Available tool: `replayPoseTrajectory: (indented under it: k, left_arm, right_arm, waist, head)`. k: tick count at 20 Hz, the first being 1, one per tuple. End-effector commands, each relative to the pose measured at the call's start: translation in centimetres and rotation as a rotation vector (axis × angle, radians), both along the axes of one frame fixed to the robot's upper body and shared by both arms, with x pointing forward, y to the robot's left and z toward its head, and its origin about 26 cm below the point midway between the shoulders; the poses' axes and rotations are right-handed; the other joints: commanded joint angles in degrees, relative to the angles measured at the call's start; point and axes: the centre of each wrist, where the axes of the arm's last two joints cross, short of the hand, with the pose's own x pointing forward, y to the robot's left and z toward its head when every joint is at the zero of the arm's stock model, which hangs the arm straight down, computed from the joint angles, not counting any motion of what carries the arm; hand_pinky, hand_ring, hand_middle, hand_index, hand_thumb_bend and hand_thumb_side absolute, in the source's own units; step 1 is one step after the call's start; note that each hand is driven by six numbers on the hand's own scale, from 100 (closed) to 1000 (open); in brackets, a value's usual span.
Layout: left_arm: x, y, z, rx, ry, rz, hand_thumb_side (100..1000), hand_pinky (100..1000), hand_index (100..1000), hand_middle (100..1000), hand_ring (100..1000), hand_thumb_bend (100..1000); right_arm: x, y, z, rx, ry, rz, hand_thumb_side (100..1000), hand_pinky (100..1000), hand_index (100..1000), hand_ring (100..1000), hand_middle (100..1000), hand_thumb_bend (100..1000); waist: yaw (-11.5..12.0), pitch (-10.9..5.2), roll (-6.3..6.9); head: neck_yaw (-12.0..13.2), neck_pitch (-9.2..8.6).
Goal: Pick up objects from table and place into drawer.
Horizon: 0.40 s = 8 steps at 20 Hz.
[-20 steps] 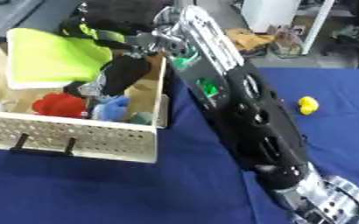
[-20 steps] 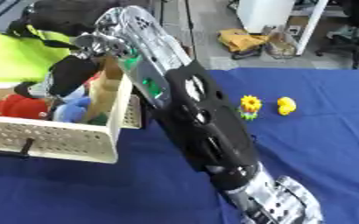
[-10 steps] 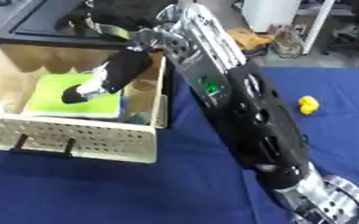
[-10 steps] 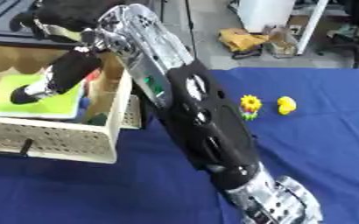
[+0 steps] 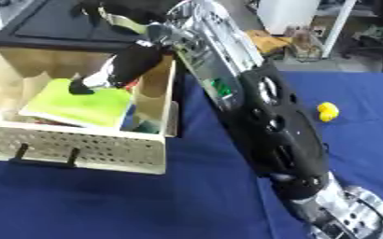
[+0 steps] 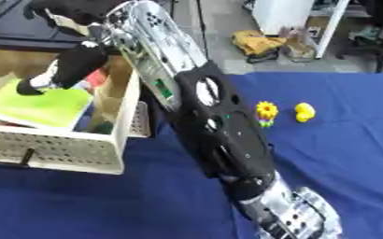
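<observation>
While the right arm stretches across the blue table (image 5: 105,205), its right hand (image 5: 117,70) hangs over the open drawer (image 5: 88,144).
The thumb points down and the other fingers reach left over the black top, apart from it, the thumb tip touching or just above the yellow-green notebook (image 5: 80,105) lying flat in the drawer (contact is hard to tell), holding nothing. On the table well to the right sit a small yellow toy (image 6: 304,112) and, beside it, a yellow flower-shaped toy (image 6: 266,112).

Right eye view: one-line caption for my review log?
Right hand reaches over the open drawer above a green notebook.
</observation>
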Motion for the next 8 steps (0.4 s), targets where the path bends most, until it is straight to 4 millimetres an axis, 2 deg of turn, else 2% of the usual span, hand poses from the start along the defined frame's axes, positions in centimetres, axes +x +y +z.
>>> replayPoseTrajectory:
  k: [1,8]
  left_arm:
    - [-0.2,0.4,0.7,0.029,-0.018,0.003,1000,642,867,775,696,241]
    - [-0.3,0.5,0.7,0.025,-0.021,0.016,1000,642,867,775,696,242]
  right_arm:
    - [-1.0,-0.6,1.7,0.055,-0.048,0.02,815,796,1000,972,736,646]
    - [-3.3,-3.4,3.7,0.217,-0.123,0.05,730,776,987,967,694,433]
  waist:
    - [0.01,-1.18,0.47]
    - [-0.66,-1.08,0.73]
  head:
    - [0.12,-0.1]
    - [0.91,0.02]
